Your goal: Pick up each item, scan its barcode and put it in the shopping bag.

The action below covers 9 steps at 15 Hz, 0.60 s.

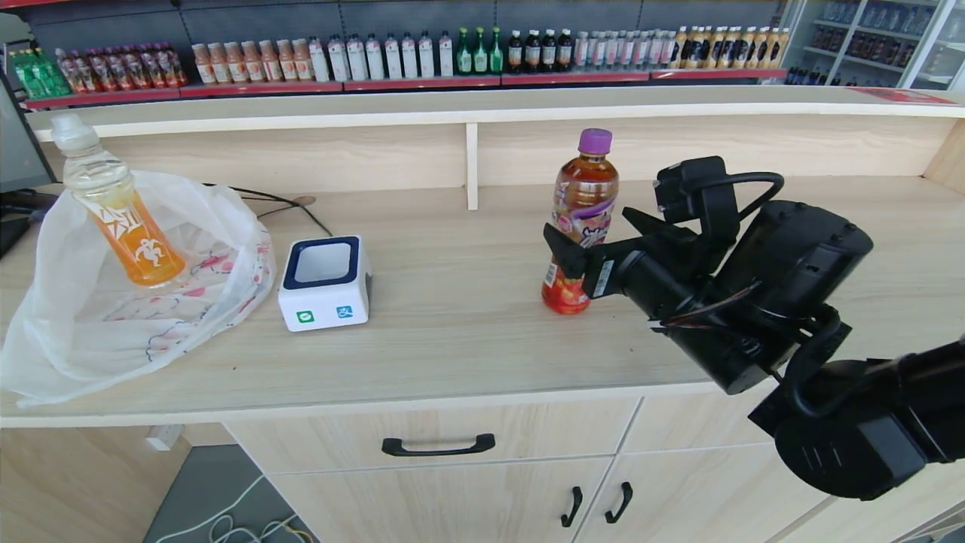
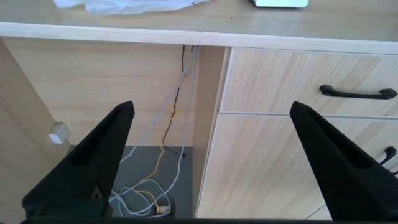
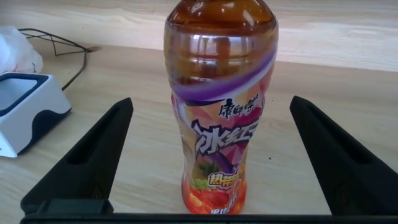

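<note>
Left claw [image 2: 211, 107]: open, fingers spread wide with nothing between them. It sits in front of the table [image 2: 186, 34], a little above the height of its top, facing the cabinet front, where loose cables [image 2: 168, 124] hang in an open bay beside a drawer with a black handle [image 2: 357, 93].

Table, far left: a thin white shopping bag [image 1: 75, 332] lies slumped on the surface with its mouth open. An orange drink bottle [image 1: 128, 219] with a white cap stands in it, leaning left.

Just right of the bag: a white barcode scanner [image 1: 326, 283] with a dark-framed window facing up. It stands apart from the bag. A thin cable [image 1: 301, 207] runs on the table behind it.

Right of centre: a tea bottle [image 1: 584, 188] with a purple cap stands upright on the table, well apart from the scanner.

Right claw [image 1: 599, 237]: open, level with the lower half of the tea bottle, one finger on each side of it. In the right wrist view a gap shows between each finger [image 3: 93, 162] and the bottle [image 3: 221, 124]; no contact is seen.

Far wall: a shelf [image 1: 452, 79] carries a row of drink bottles.
</note>
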Motion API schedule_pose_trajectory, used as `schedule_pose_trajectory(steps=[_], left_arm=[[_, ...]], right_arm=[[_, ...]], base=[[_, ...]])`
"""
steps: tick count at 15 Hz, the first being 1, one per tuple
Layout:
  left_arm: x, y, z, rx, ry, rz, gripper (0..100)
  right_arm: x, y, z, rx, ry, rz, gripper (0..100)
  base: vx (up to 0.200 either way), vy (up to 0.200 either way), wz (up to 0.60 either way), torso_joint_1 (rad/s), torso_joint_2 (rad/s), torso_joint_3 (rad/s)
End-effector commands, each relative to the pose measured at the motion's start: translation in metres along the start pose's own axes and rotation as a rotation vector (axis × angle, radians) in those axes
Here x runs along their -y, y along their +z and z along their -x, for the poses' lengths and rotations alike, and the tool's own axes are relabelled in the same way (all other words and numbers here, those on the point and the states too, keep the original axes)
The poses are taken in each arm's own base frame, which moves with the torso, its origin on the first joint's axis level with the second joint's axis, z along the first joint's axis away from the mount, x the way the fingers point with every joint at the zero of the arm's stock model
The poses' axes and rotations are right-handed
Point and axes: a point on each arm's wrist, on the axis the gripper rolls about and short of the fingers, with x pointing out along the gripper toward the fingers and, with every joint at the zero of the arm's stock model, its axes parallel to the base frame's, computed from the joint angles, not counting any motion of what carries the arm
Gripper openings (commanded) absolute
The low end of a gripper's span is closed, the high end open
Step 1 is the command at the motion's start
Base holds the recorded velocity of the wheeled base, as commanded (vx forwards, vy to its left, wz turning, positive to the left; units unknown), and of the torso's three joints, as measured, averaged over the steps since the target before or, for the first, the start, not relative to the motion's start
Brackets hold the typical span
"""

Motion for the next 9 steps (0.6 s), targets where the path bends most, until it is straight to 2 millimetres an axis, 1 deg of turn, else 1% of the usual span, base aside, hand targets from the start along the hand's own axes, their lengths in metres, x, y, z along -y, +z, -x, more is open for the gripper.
schedule_pose_trajectory(steps=[1, 6, 9], left_arm=[[0.000, 0.000, 0.000, 0.001, -0.001, -0.001, 100], [0.000, 0.000, 0.000, 0.001, 0.001, -0.001, 100], [0.000, 0.000, 0.000, 0.001, 0.001, -0.001, 100]], right_arm=[[-0.003, -0.009, -0.008, -0.014, 0.001, 0.002, 100], [-0.004, -0.015, -0.025, -0.001, -0.009, -0.001, 100], [-0.005, -0.021, -0.032, -0.007, -0.012, 0.001, 100]], base=[[0.000, 0.000, 0.00, 0.000, 0.00, 0.000], [0.000, 0.000, 0.00, 0.000, 0.00, 0.000], [0.000, 0.000, 0.00, 0.000, 0.00, 0.000]])
